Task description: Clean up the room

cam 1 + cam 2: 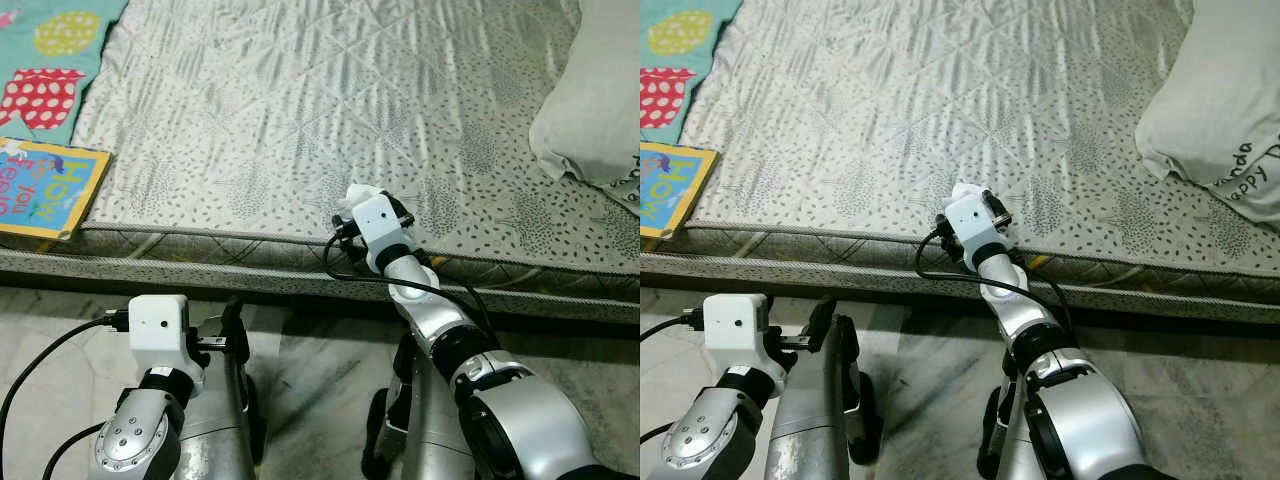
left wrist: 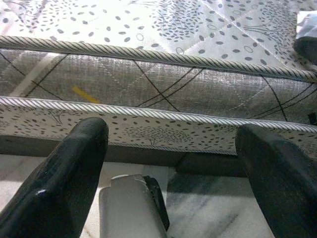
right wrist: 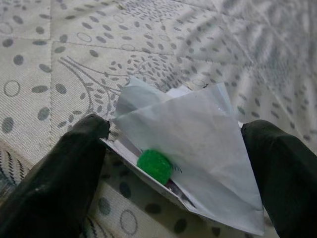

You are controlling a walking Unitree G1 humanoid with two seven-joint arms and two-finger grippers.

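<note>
A crumpled white paper wrapper [image 3: 193, 148] with a green spot on it lies on the grey patterned mattress [image 1: 280, 100], close to its front edge. My right gripper [image 3: 176, 126] reaches over that edge and stands open, one black finger on each side of the wrapper, both touching its corners. From the head, the wrapper [image 1: 358, 193] peeks out just beyond the right wrist camera. My left gripper [image 2: 173, 131] is open and holds nothing. It is low, in front of the mattress side [image 2: 158, 89], above the floor.
A colourful children's book [image 1: 45, 185] lies on the mattress's left front corner, beside a teal polka-dot cloth [image 1: 45, 60]. A white pillow [image 1: 590, 90] sits at the far right. Marble floor [image 1: 320, 370] lies below the mattress edge, around my legs.
</note>
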